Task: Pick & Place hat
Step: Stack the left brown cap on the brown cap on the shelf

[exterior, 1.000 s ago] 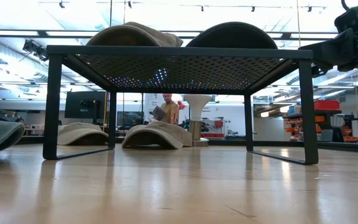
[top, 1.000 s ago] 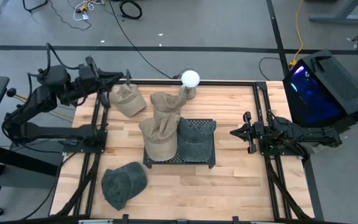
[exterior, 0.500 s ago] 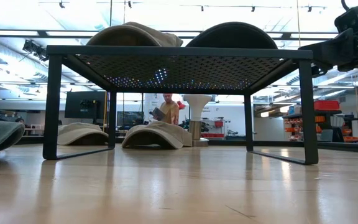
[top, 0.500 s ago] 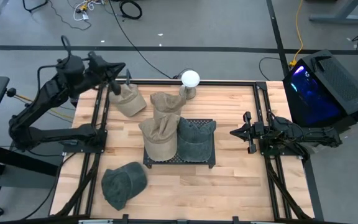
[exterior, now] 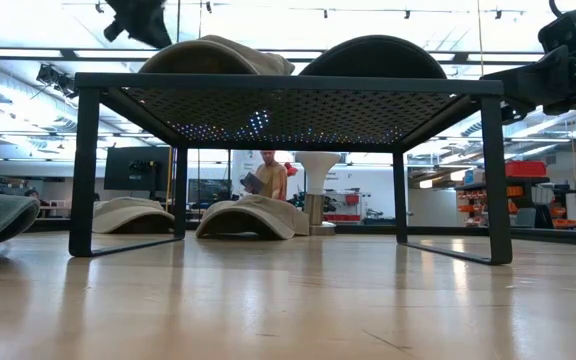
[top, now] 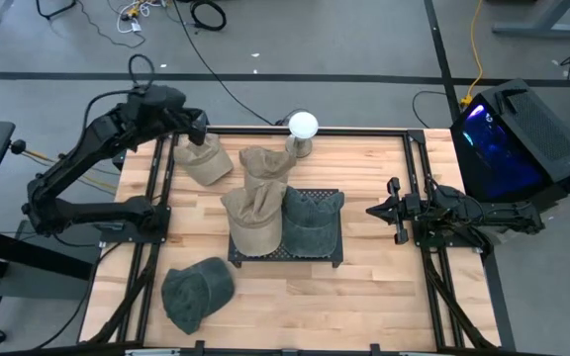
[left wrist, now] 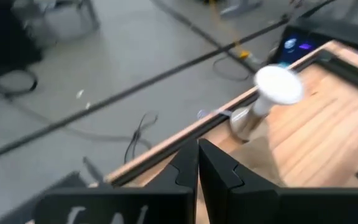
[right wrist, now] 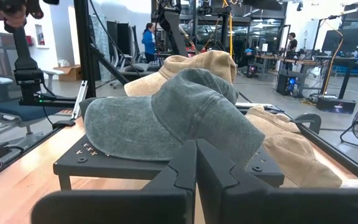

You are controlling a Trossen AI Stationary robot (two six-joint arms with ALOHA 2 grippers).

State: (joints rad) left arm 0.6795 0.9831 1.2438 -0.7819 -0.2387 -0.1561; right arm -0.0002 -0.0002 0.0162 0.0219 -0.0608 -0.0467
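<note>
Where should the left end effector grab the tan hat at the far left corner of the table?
Probably the crown of the tan hat, from straight above. It lies flat on the table, crown up, clear of the neighbouring hats, so the soft raised fabric should pinch more easily than the flat brim. The left end effector sits shut just beyond the hat's far edge, so it must open first.

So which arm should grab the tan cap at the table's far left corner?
Left, probably. Its tool hangs right over that tan cap, fingers shut, while the right tool waits at the table's right edge, beyond the rack.
</note>
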